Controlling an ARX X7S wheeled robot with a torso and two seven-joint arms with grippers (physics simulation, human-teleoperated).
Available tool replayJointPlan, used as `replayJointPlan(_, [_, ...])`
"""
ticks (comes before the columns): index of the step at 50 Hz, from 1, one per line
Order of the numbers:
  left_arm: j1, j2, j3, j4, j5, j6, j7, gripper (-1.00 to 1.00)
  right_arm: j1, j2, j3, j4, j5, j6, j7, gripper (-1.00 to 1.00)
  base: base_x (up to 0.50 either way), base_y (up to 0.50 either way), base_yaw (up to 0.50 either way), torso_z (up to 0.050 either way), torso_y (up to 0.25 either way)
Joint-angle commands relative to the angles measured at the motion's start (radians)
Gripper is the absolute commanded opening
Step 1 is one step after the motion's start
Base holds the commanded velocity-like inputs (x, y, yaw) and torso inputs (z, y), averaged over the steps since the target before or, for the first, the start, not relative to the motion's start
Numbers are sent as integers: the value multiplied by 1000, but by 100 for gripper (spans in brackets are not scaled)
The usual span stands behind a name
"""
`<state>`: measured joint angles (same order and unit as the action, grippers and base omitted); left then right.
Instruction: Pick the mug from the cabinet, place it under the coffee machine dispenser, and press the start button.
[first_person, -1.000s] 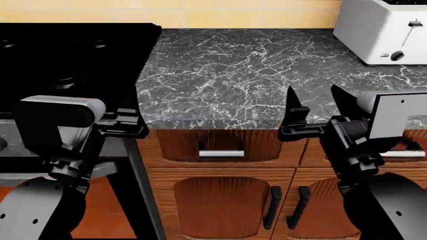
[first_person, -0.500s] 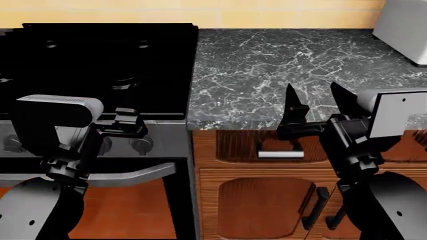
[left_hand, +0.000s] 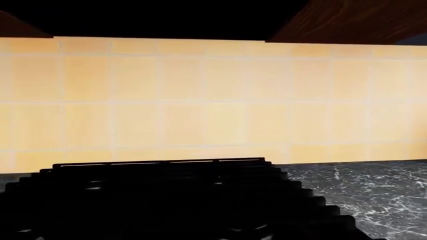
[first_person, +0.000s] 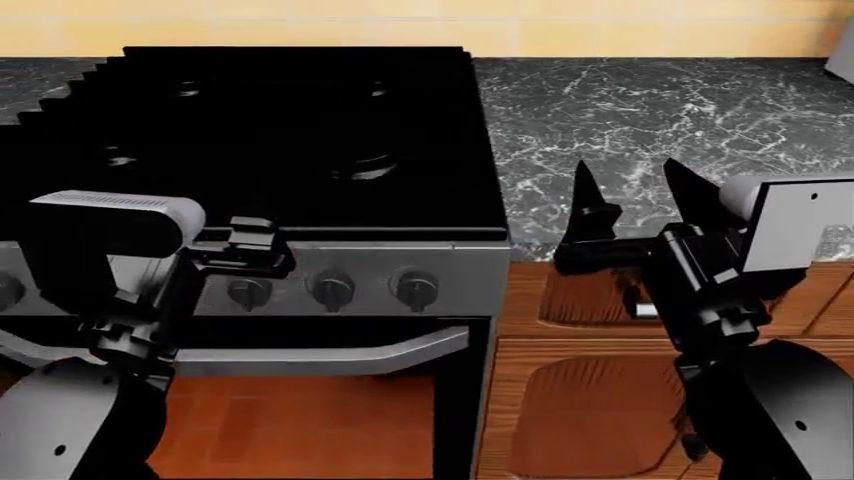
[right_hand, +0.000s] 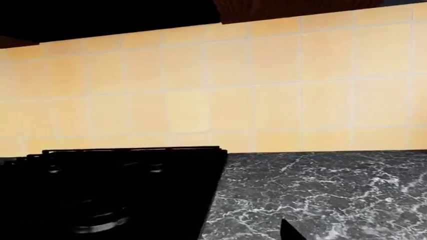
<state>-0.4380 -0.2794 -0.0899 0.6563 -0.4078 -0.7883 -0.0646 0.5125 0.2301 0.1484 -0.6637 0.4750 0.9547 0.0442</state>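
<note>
Right gripper (first_person: 638, 205) jaws parted over the countertop (first_person: 641, 110) — empty.

You face a black stove (first_person: 280, 130) with a grey front panel and dark knobs (first_person: 331, 290); the countertop (first_person: 627, 110) beside it is dark grey marble veined white. Behind runs a pale yellow-orange tiled wall (left_hand: 200, 100). Your cabinet fronts (first_person: 587, 410) are reddish-brown wood grain; the floor reflection in the oven door (first_person: 294, 425) shows orange.
</note>
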Motion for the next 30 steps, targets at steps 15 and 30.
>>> replayJointPlan(15, [2,-10,2,11,-14,4,-9,100,5,7,5,-8,20,-2,16,100,7,500,0,0,0])
replayJointPlan(30, [3,-15,-1,16,-20,5,-17,100,25,22,-26,-12,-3,-14,38,100,6,427,0,0,0])
